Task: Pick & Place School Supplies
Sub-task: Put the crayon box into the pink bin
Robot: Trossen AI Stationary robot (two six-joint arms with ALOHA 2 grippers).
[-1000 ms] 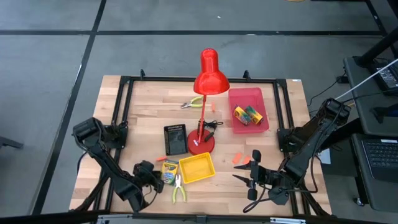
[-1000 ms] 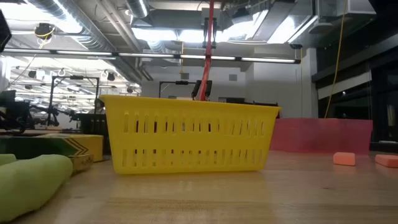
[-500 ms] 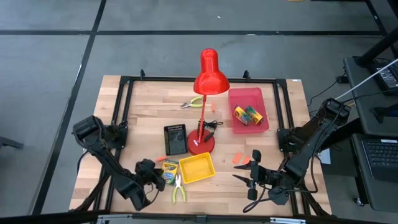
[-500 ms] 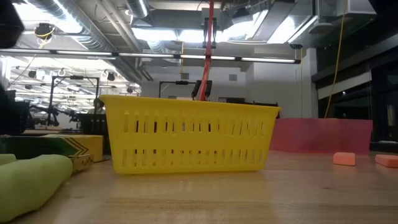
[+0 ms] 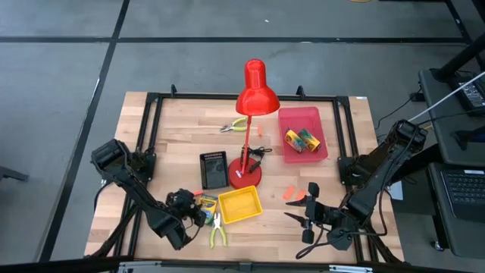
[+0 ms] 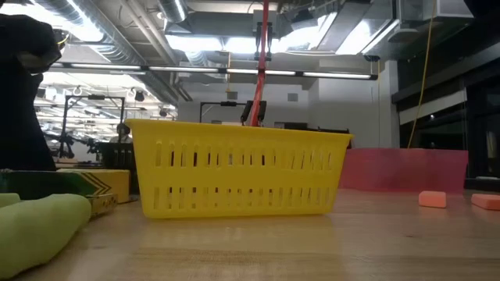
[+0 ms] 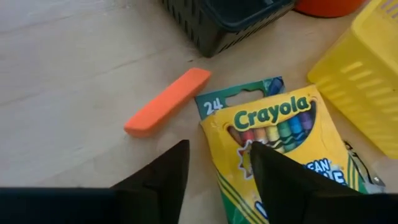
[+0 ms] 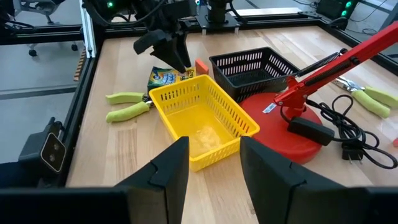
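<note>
A crayon box (image 7: 280, 146) is seen flat on the table (image 5: 182, 136), touching the yellow tray (image 5: 239, 205). The left gripper (image 7: 214, 168) is held just above its near corner, fingers spread, nothing pinched. An orange piece (image 7: 166, 101) lies just beyond the fingertips. The right gripper (image 8: 211, 165) is parked apart, fingers spread and empty.
</note>
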